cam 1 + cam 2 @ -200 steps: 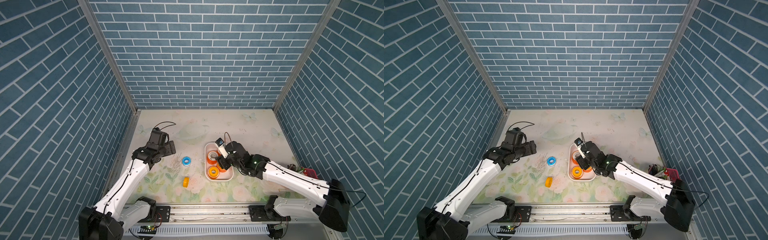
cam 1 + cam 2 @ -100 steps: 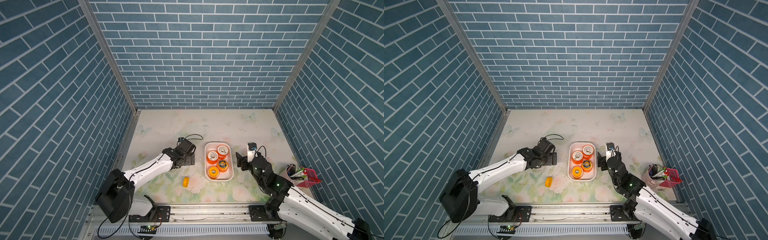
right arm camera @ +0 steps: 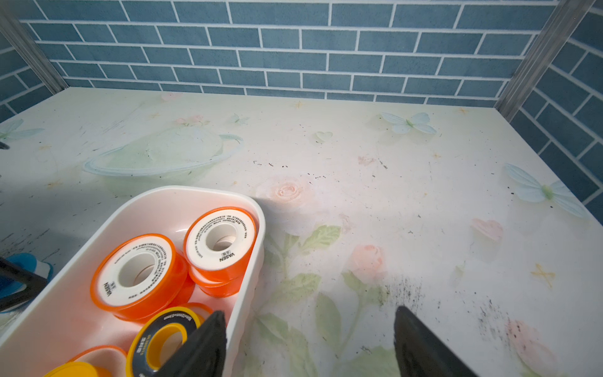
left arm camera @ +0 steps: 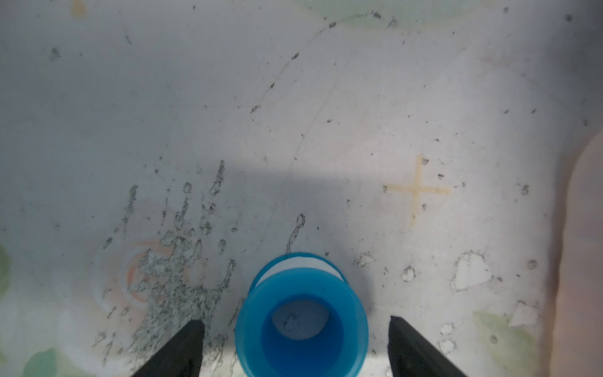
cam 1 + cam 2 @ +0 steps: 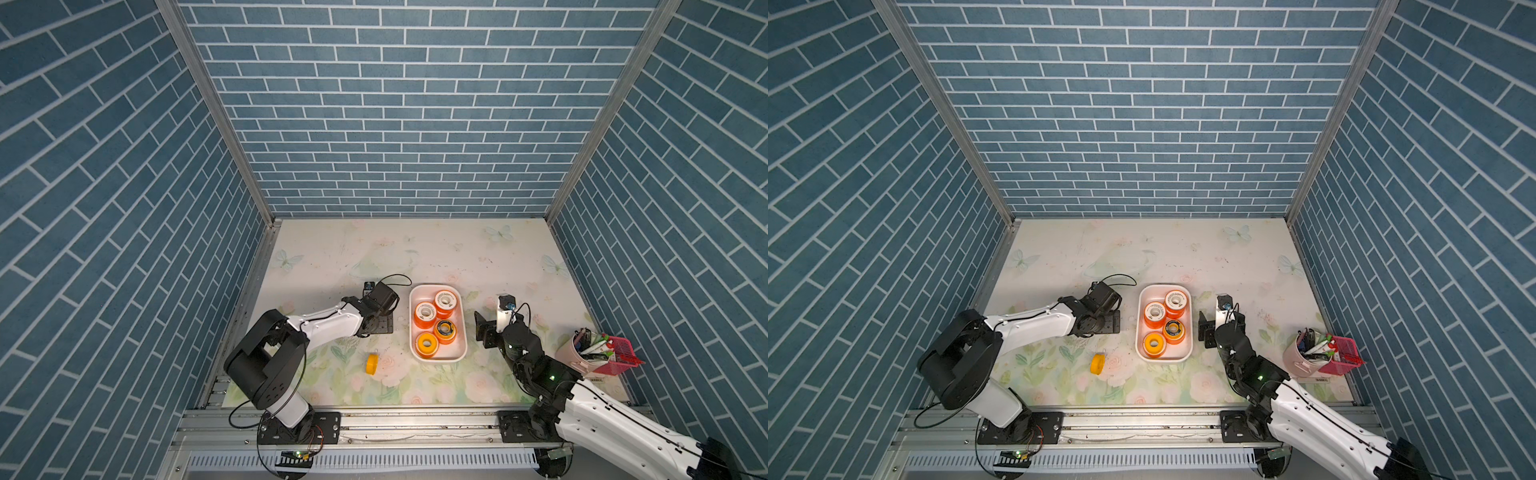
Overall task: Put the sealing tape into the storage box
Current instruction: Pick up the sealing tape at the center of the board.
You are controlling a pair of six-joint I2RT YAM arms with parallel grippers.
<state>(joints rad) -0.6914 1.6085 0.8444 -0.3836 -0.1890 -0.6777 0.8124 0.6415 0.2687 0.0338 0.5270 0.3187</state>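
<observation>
Though the box (image 5: 459, 351) holds four spools (image 5: 424, 314), a yellow spool (image 5: 372, 364) waits outside. Left fingers (image 4: 177, 352), released, straddle the blue spool (image 4: 301, 284); right fingers (image 3: 202, 352) gape empty.

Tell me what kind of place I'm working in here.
Most likely a staged robot test cell, not a real room: blue brick-pattern panels enclose three sides, a floral-printed tabletop forms the work surface, and a metal mounting rail runs along the front edge.
</observation>
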